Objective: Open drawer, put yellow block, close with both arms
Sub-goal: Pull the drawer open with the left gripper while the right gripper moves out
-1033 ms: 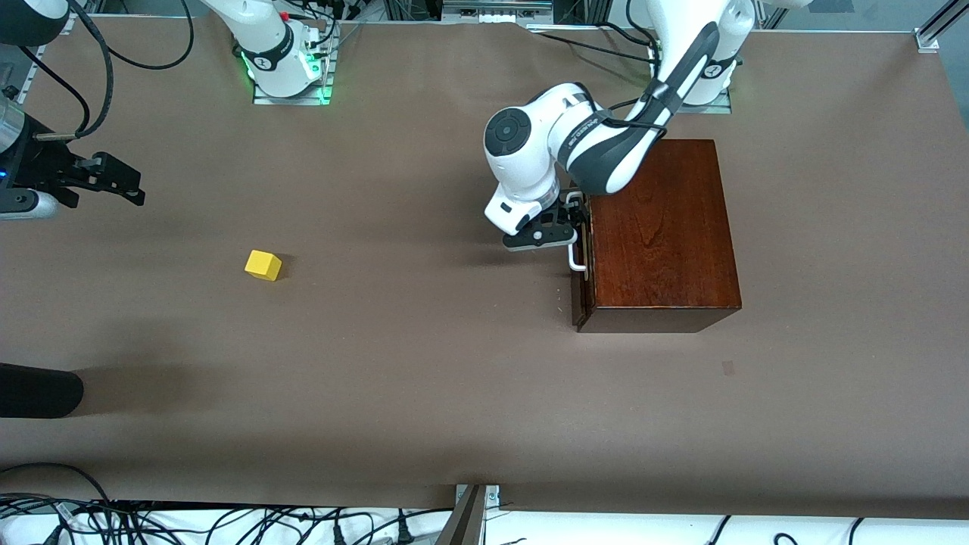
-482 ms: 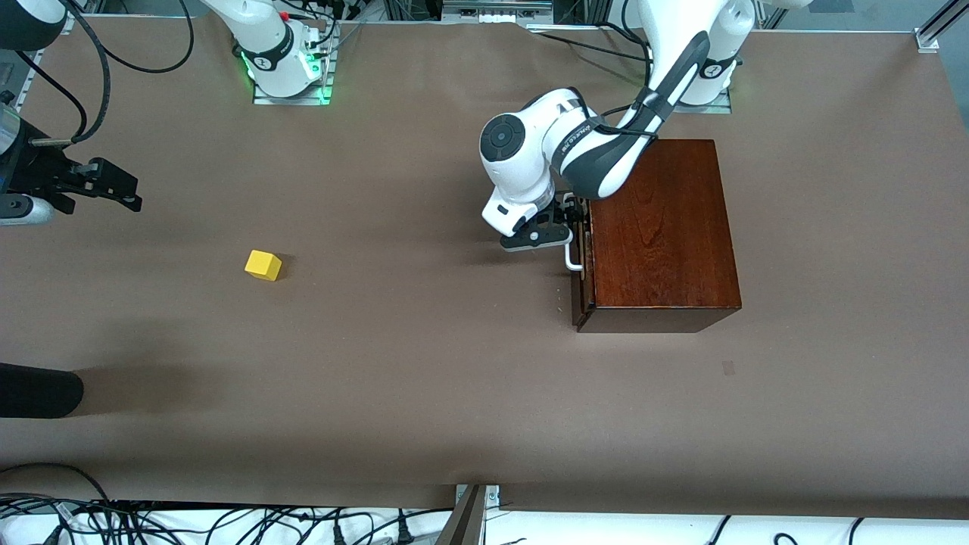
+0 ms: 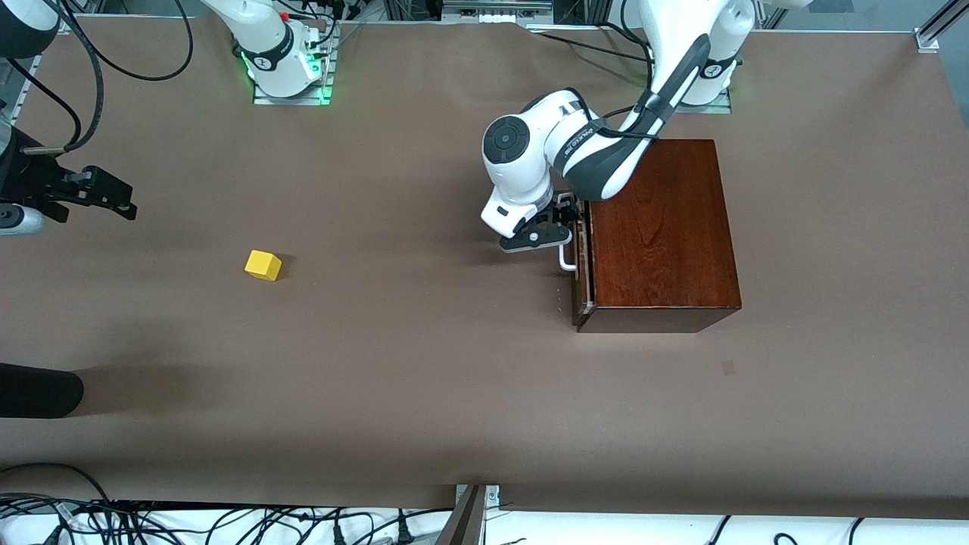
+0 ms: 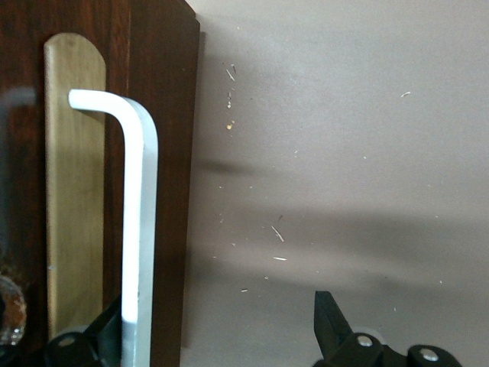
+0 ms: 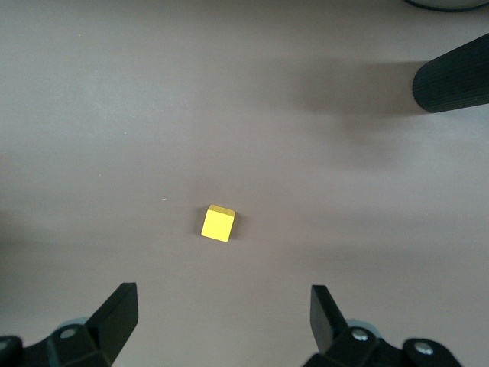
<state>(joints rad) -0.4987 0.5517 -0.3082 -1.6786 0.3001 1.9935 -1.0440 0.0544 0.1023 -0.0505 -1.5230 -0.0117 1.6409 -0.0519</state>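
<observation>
Left gripper (image 3: pixel 551 227) spread wide around white U-shaped bar handle (image 3: pixel 565 261) of barely opened dark reddish-brown drawer (image 3: pixel 581 280) in glossy mahogany box (image 3: pixel 658 235), contents unseen. Small yellow block (image 3: pixel 263 265) alone on open brown table (image 3: pixel 424 378), toward right arm's end. Right gripper (image 3: pixel 98 193) agape, empty, high over open table.

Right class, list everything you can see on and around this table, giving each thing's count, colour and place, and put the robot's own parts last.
wooden box: one, glossy dark reddish-brown, toward the left arm's end of the table.
drawer: one, dark brown front, in the box, pulled out only a crack.
handle: one, white bar, on the drawer front.
yellow block: one, yellow, on the bare table toward the right arm's end.
table: one, brown covering.
cables: many, black and white, along the edge nearest the front camera.
left end effector: one, black, open, around the handle.
right end effector: one, black, open, over the table at the right arm's end.
</observation>
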